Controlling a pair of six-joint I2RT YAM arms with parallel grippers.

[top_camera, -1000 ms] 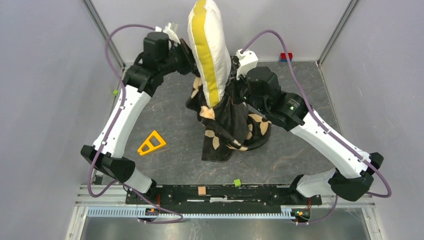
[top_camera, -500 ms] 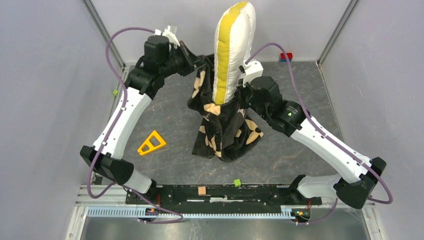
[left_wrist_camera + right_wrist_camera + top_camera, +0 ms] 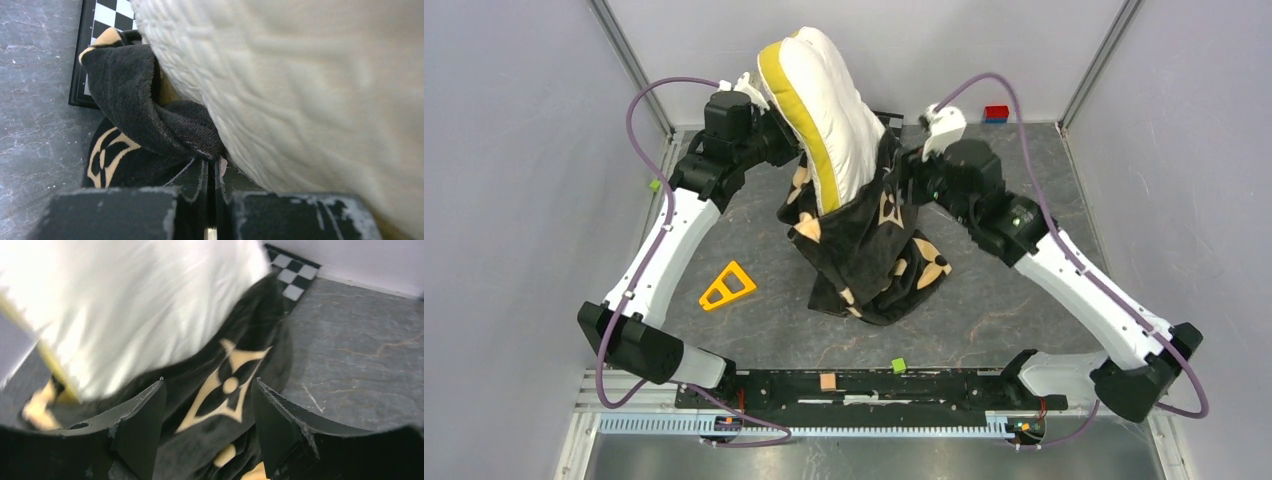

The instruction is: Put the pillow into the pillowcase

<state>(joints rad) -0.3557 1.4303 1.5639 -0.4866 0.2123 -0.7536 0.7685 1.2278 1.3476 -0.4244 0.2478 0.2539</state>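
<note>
the left gripper (image 3: 212,172) has its fingers pressed together on a fold of the pillowcase (image 3: 145,100). the black plush rim rises straight out of the pinch. the pillow (image 3: 310,90) bulges just beyond and to the right of those fingertips, touching the pinched hem. a checkered board (image 3: 107,12) lies further ahead on the table (image 3: 35,100).

the right gripper (image 3: 207,390) stands spread and holds nothing. dead ahead, showing through the gap between its fingers, is a sagging wall of the pillowcase with a tan four-point star on it. past that cloth, up and to the left of this gripper, is the white face of the pillow, blurred in the wrist view.

from the overhead camera, the pillow (image 3: 824,110) stands on end with its lower part sunk in the mouth of the pillowcase (image 3: 874,250). its long axis runs up out of the case and tips toward the left arm. the yellow band faces that side. more than half of it looks to be out of the case. the bottom of the case is slumped on the table toward the arm bases.

the coming move seems to hang on the right side. the rim is near and straight in front of the open right gripper, so that arm is the nearer one to retake it. the pillow's lean puts its weight over the left pinch. it could tip out unless the right side of the mouth is caught and lifted along the pillow's axis.
</note>
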